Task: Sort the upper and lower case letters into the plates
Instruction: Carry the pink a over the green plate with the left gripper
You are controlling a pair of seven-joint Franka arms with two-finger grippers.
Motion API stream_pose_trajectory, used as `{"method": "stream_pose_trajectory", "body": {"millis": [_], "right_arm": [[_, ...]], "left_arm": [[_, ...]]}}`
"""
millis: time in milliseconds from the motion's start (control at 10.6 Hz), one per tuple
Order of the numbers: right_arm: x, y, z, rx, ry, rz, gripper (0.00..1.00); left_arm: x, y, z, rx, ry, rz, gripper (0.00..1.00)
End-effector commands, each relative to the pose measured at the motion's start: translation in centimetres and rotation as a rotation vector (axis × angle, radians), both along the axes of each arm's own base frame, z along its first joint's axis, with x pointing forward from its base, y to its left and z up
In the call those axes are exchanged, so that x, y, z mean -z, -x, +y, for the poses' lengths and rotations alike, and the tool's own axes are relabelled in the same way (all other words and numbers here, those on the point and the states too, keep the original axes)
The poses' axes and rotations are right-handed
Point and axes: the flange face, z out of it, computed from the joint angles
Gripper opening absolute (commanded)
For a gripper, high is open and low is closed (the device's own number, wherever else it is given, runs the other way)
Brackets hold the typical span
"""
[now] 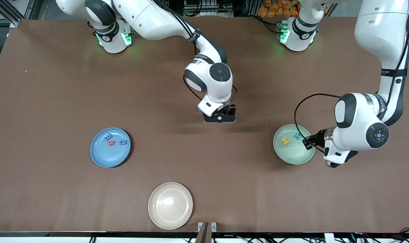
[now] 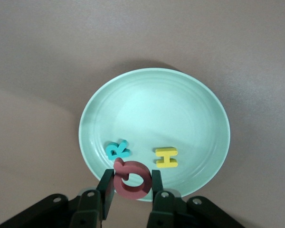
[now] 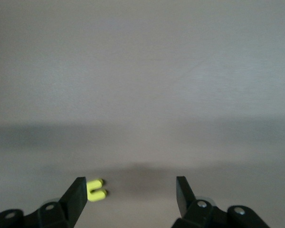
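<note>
Brown counter (image 1: 55, 84): left tool (image 2: 131, 186) holds red letter (image 2: 131, 179) over green plate (image 2: 190, 109), drop next; right tool (image 3: 130, 197) wide above counter near yellow letter (image 3: 96, 189).

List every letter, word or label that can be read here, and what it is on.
"H": yellow letter in the pale green plate.
"R": teal letter beside it.
"W": red letter in the blue plate.
Not readable: two blue letters by the W; dark red letter gripped in the left tool; print on the left arm; yellow piece by the right tool, partly hidden.
</note>
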Motion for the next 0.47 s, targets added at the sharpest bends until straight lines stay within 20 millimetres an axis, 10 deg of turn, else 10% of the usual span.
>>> {"method": "stream_pose_trajectory", "body": {"millis": [0, 95, 378], "right_arm": [[2.5, -0.4, 1.7, 0.012, -0.009, -0.064, 0.83], [3.0, 0.4, 2.5, -0.001, -0.008, -0.065, 0.83], [3.7, 1.7, 3.9, 0.000, -0.022, -0.069, 0.81]], "left_arm": [[0.3, -0.2, 0.0, -0.001, 0.017, -0.028, 0.38], [0.8, -0.4, -0.2, 0.001, 0.018, -0.041, 0.99], [1.2, -0.4, -0.9, 0.006, 0.017, -0.045, 1.00]]}}
